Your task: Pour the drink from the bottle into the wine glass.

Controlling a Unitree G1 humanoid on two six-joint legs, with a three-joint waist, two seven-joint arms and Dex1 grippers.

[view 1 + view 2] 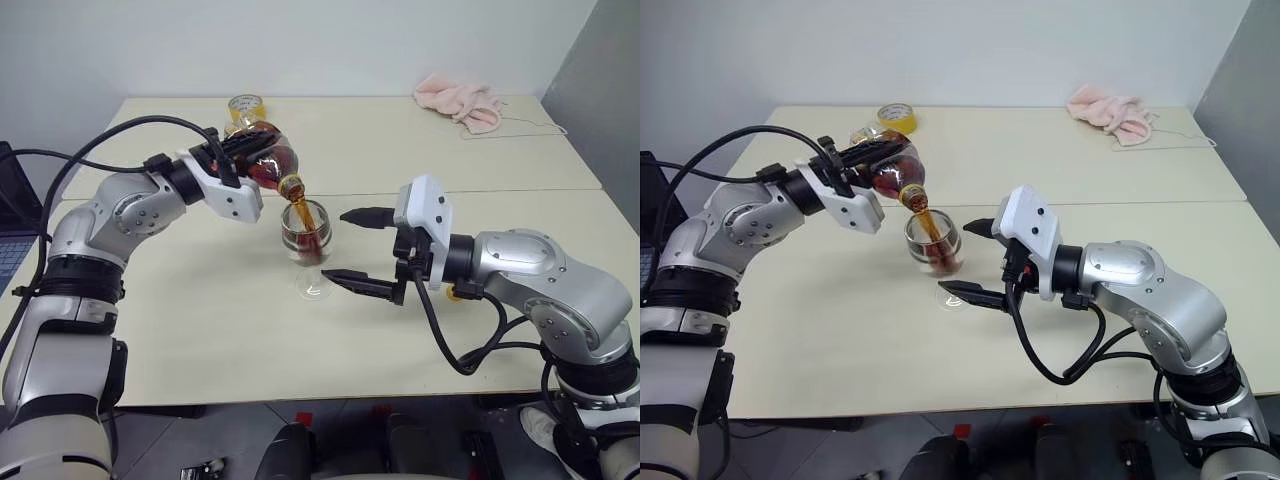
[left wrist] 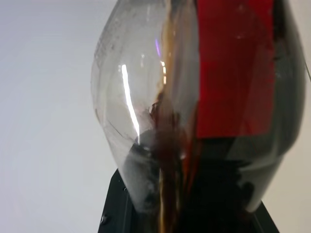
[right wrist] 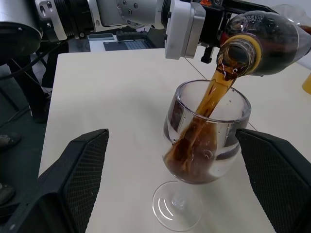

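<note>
Bottle (image 2: 204, 97): plain red label, no legible writing.

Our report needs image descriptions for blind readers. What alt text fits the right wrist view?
Dark drink streams from a tilted bottle into a wine glass on a pale table. The open right gripper's black fingers flank the glass without touching.

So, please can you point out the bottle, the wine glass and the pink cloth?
bottle (image 3: 272, 41), right wrist view, on its dark shoulder behind the mouth.
wine glass (image 3: 228, 104), right wrist view, on the rim of the bowl.
pink cloth (image 1: 460, 102), left eye view, on its middle.
</note>
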